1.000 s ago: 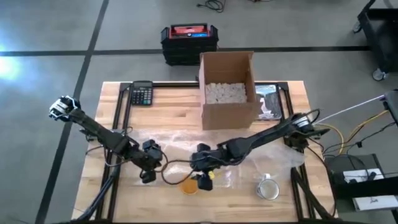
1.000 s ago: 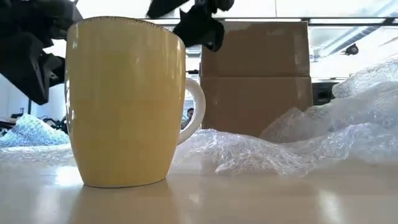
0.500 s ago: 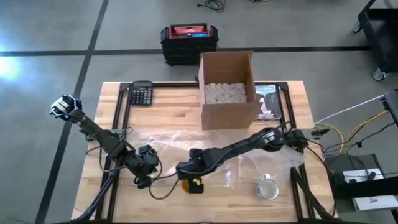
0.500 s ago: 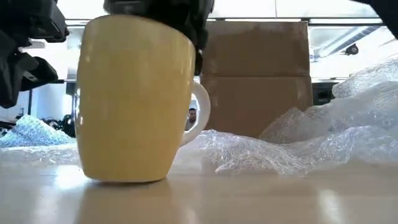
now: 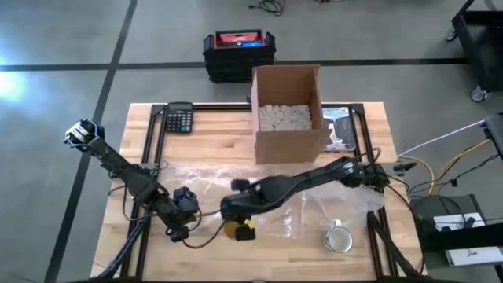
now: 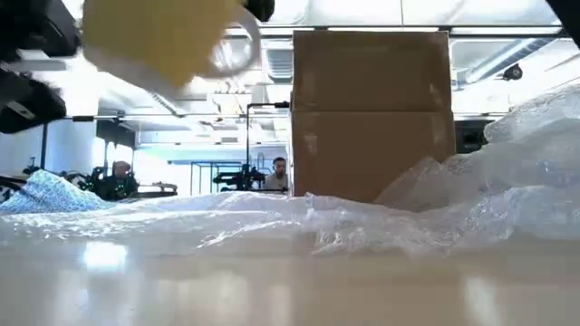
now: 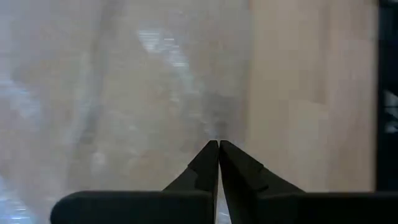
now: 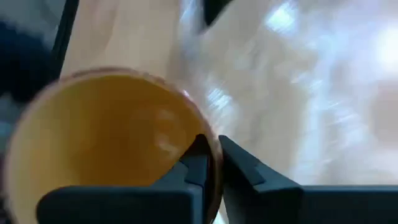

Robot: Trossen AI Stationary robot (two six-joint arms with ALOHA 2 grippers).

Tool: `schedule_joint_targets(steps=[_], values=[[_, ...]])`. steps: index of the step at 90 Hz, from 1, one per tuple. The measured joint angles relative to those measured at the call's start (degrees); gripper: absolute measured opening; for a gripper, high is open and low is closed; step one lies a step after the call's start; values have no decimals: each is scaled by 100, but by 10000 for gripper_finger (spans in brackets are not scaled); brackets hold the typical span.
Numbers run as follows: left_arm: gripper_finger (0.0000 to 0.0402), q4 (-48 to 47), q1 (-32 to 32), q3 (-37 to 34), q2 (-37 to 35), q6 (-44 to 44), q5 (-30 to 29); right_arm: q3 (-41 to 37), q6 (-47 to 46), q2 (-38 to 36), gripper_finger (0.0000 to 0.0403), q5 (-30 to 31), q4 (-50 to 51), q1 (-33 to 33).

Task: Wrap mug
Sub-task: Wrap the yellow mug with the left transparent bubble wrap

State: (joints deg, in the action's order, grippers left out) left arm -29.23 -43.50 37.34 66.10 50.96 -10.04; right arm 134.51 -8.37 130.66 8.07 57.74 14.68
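Observation:
The yellow mug (image 5: 234, 229) (image 6: 159, 41) hangs tilted above the table's near edge, with my right gripper (image 5: 236, 218) (image 8: 213, 144) shut on its rim. A sheet of clear bubble wrap (image 5: 314, 206) (image 6: 408, 217) lies spread over the table's middle. My left gripper (image 5: 176, 228) (image 7: 218, 144) is shut, low over the wrap's near left part (image 7: 124, 93), left of the mug. My right gripper pinches the mug's rim (image 8: 210, 163), one finger inside the mug and one outside against its wall. The mug is lifted clear of the table and tilted, its handle (image 6: 231, 45) toward the right arm's side. My left gripper: I cannot tell whether its shut fingertips touch the wrap.
An open cardboard box (image 5: 287, 114) (image 6: 372, 109) with white filling stands at the far middle. A calculator (image 5: 179, 119) lies at the far left, and a packet (image 5: 339, 130) right of the box. A round shiny thing (image 5: 339, 237) sits near right. A black and red case (image 5: 238, 51) stands on the floor.
My right gripper has gone down and toward the table's left onto the mug, shut on its rim, and lifted it clear of the table, tipping it. My left gripper, still shut, has moved toward the table's near left corner.

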Motion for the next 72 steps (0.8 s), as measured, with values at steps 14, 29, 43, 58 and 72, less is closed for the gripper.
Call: schedule_joint_targets(steps=[14, 29, 43, 58, 72], values=[[0, 15, -287, 48, -10, 142, -329, -97, 21, 512, 7, 132, -272, -499], [0, -13, -323, 46, -5, 258, -354, -73, -124, 749, 7, -178, -224, -815], [0, -15, -324, 44, -1, 248, -354, -89, -219, 917, 7, -202, -214, -915], [0, -18, -324, 44, -3, 237, -390, -86, -365, 940, 11, -216, -240, -937], [0, -15, -324, 44, -1, 232, -396, -87, -410, 917, 46, -229, -252, -933]])
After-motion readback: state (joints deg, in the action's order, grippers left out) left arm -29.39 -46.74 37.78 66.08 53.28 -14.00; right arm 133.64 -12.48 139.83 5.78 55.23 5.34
